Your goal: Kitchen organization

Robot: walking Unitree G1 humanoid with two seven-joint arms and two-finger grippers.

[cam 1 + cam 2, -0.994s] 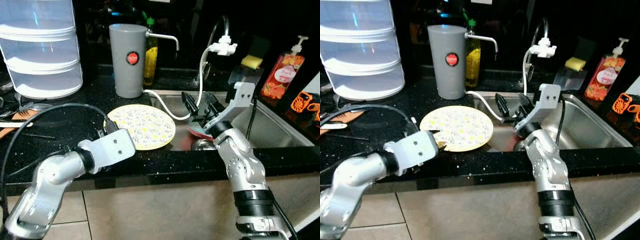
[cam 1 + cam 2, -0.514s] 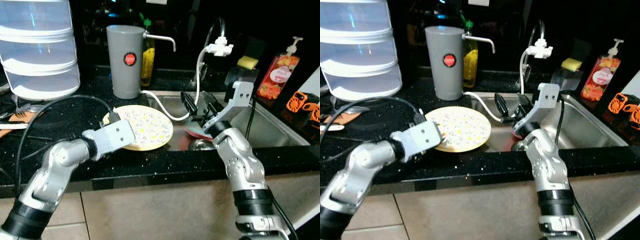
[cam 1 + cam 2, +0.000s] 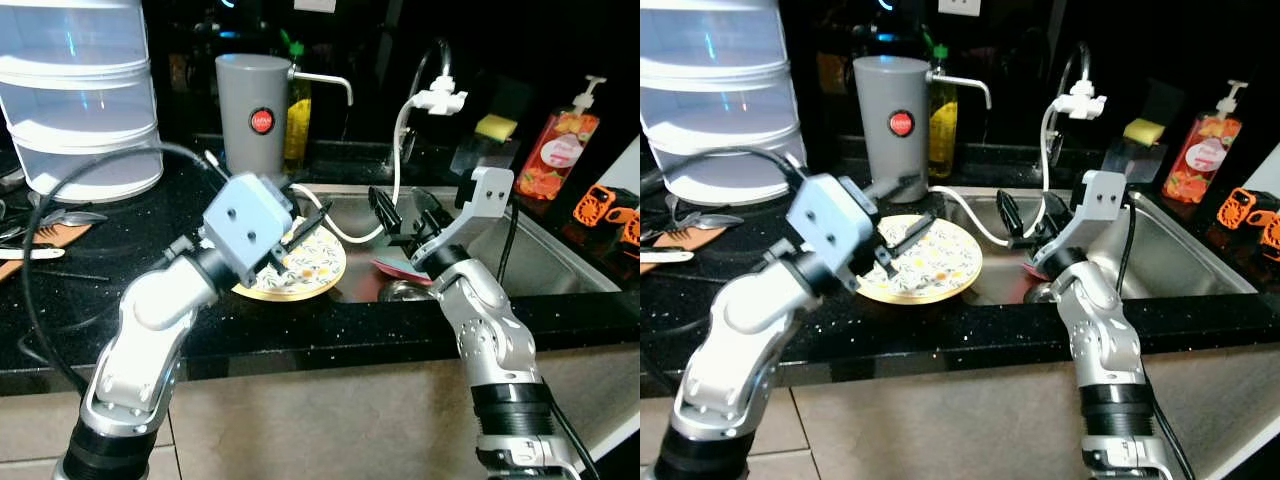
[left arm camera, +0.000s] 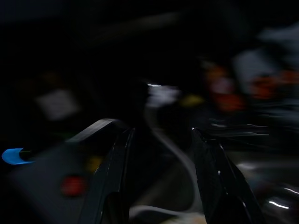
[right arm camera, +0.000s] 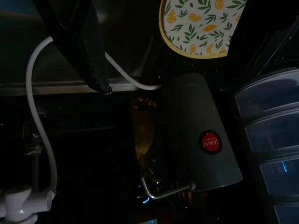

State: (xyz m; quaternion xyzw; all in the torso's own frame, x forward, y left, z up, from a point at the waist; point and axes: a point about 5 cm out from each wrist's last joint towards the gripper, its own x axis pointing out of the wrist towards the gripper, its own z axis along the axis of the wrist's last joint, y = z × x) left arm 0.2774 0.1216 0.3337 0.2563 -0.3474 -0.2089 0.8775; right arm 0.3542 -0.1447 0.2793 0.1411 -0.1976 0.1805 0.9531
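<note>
A round plate (image 3: 305, 268) with a lemon print and a yellow rim lies on the black counter (image 3: 150, 230), just left of the sink (image 3: 560, 270). My left gripper (image 3: 902, 212) is moving high over the plate's left part, open, with nothing between its fingers (image 4: 112, 172). My right gripper (image 3: 407, 213) hangs over the sink's left end, open and empty, its fingers (image 5: 79, 42) pointing towards the back of the counter. Under it in the sink lies a red dish (image 3: 400, 268) beside a metal piece (image 3: 405, 290).
A grey water dispenser (image 3: 258, 120) stands behind the plate, and a white hose (image 3: 340, 225) runs from it to the faucet (image 3: 440, 95). Clear plastic drawers (image 3: 80, 90) and utensils (image 3: 40, 220) are at left. A soap bottle (image 3: 560, 150) and sponge (image 3: 497, 125) are behind the sink.
My left arm has risen from the counter's front edge and swung up and right over the plate. The right arm has barely moved.
</note>
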